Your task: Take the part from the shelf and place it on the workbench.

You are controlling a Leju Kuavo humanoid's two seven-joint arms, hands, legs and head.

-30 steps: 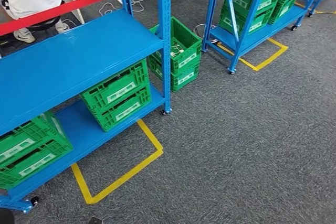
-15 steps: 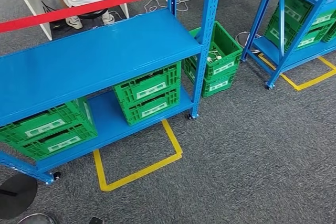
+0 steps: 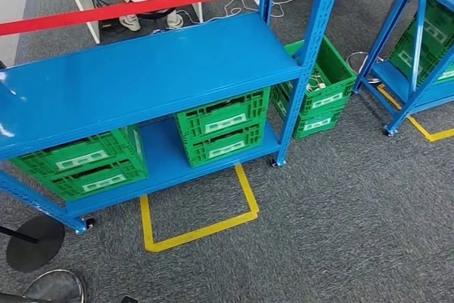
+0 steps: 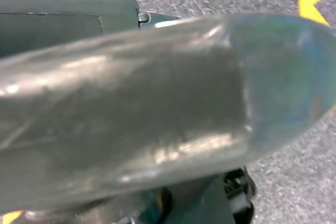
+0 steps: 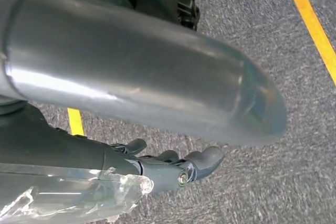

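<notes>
The right hand (image 5: 174, 169) hangs low beside the body over grey carpet, its dark fingers (image 5: 208, 157) stretched out loosely, a little apart and holding nothing. The left hand (image 4: 59, 19) hangs likewise, but I cannot tell whether its fingers are apart or together. The part itself cannot be picked out. It is probably in one of the green crates (image 3: 222, 127) on the lower level of the blue shelf (image 3: 150, 69), ahead of both hands and well apart from them. The step in hand looks like the approach. To do it well, stop squarely at the yellow floor marking (image 3: 201, 228) in front of the hands. Raise an arm only once the crate is within reach, and keep it under the upper board.
</notes>
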